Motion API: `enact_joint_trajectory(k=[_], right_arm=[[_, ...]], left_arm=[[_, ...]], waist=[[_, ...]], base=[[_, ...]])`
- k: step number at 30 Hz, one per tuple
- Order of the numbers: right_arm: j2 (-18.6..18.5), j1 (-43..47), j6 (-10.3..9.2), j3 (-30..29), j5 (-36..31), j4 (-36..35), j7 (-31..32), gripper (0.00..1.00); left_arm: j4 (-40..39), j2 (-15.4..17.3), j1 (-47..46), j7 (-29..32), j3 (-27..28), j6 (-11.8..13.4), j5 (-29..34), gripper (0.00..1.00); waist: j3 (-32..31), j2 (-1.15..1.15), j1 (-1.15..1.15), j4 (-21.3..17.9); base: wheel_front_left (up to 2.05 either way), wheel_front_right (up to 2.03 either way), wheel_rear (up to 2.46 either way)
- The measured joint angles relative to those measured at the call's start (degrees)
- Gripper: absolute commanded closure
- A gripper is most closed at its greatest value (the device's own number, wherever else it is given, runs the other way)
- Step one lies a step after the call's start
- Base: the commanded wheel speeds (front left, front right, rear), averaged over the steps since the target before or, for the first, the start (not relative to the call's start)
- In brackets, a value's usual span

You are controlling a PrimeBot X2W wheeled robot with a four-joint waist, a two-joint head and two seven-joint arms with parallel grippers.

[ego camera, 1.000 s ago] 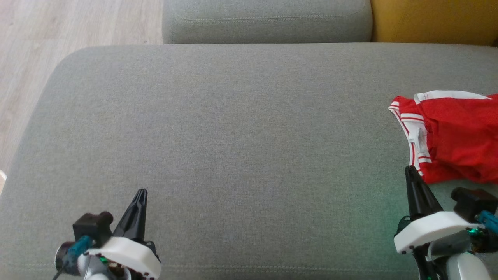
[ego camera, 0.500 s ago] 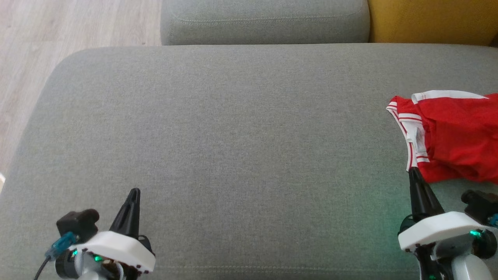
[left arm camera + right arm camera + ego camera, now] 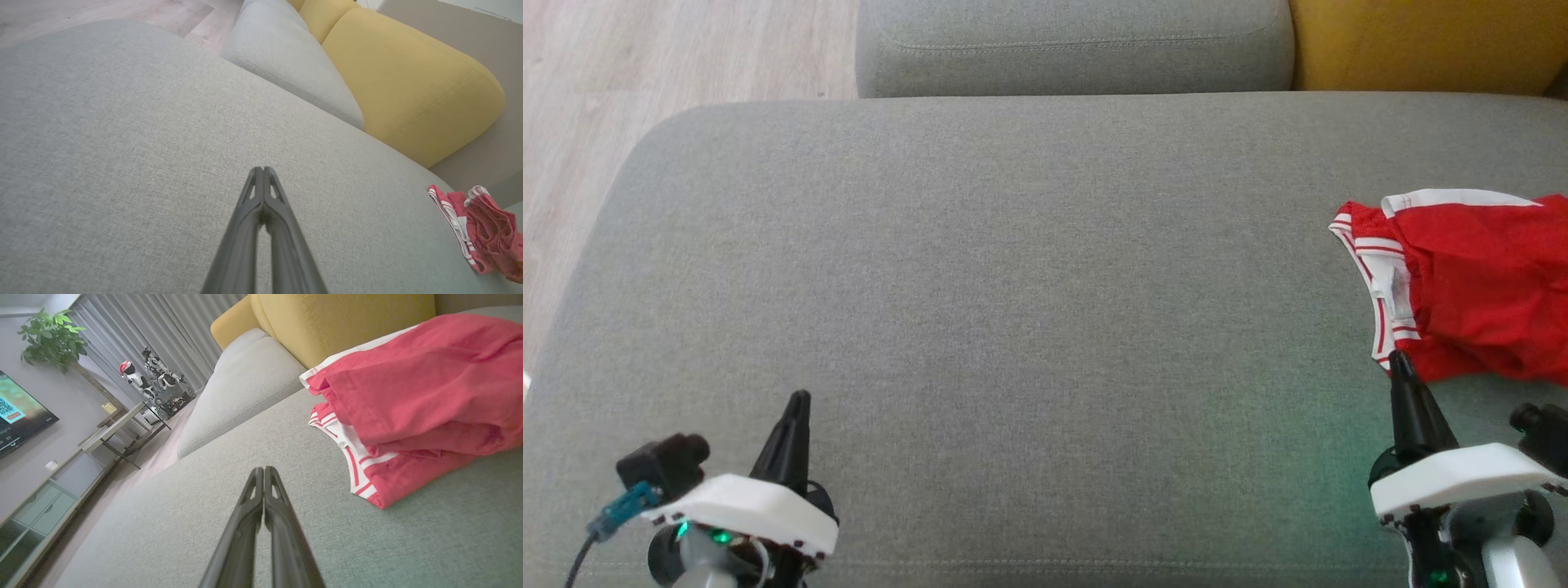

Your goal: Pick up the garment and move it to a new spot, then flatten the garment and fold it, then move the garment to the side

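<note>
The garment [image 3: 1474, 286] is red with white striped trim. It lies crumpled at the right edge of the grey sofa seat [image 3: 1013, 269], partly cut off by the head view's border. In the right wrist view the garment [image 3: 412, 400] fills the upper right, and the left wrist view catches the garment [image 3: 482, 228] far off at lower right. My right gripper [image 3: 1401, 359] is shut and empty, its tip just in front of the garment's near left corner. My left gripper [image 3: 800, 398] is shut and empty over bare seat at the lower left, far from the cloth.
A grey back cushion [image 3: 1078, 45] and a yellow cushion [image 3: 1421, 41] line the far side of the seat. Pale wooden floor [image 3: 670, 57] lies beyond the seat's left edge. In the right wrist view a TV stand [image 3: 36, 502] and a table [image 3: 122, 424] stand across the room.
Both arms have shifted only slightly, and the right tip still sits at the garment's near edge. The whole picture shifted slightly left, so the camera moved. The garment lies unchanged.
</note>
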Motion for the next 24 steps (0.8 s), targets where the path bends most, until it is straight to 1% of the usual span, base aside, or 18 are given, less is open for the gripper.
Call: enact_joint_trajectory(k=[24], right_arm=[[0.0, -0.9, 0.0, -0.9, 15.7, 1.8, 0.8, 1.0]], left_arm=[[1.2, -2.6, -0.7, 3.4, 5.0, -2.6, -13.0, 1.0]], waist=[[-0.3, 0.0, 0.0, -0.5]], base=[[0.0, 0.0, 0.0]])
